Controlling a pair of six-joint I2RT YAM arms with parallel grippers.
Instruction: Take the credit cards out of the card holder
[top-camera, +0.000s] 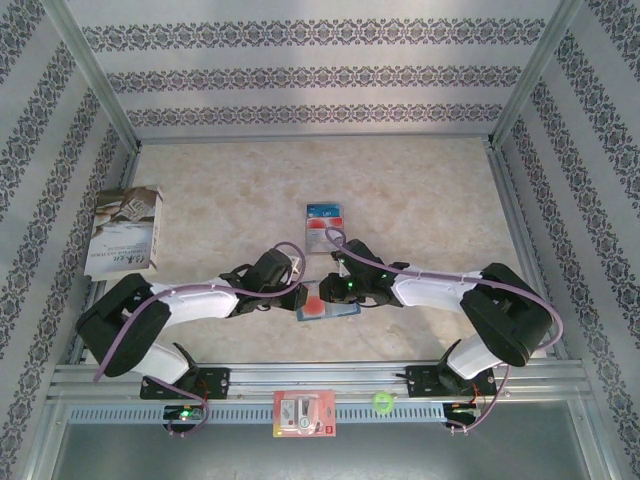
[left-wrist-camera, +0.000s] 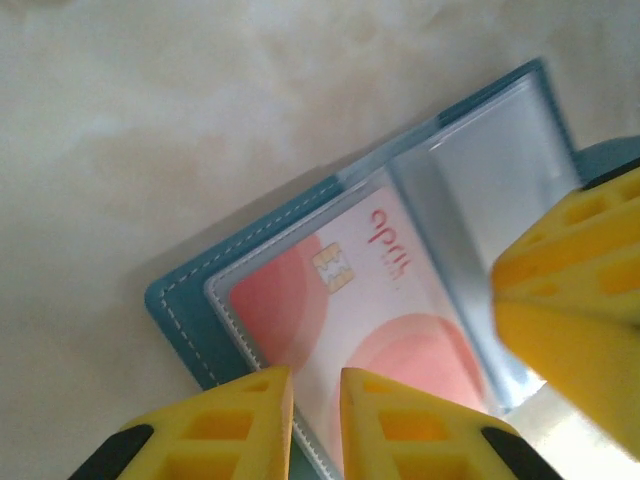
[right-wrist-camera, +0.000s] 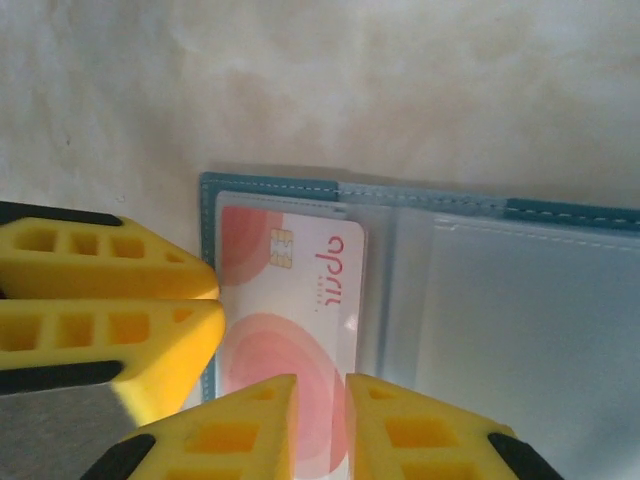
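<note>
Teal card holder, white stitching; pink-and-white card; beige marbled table.

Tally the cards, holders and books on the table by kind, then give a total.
Cards: 3 (blue card, loose red card, pocketed card)
Holder: 1
Book: 1
Total: 5

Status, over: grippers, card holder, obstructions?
Left gripper, right gripper: jaws narrow at card holder edge, grip unclear. Red-and-white card in clear pocket; blue card, red card out on table. Nothing blocking.
</note>
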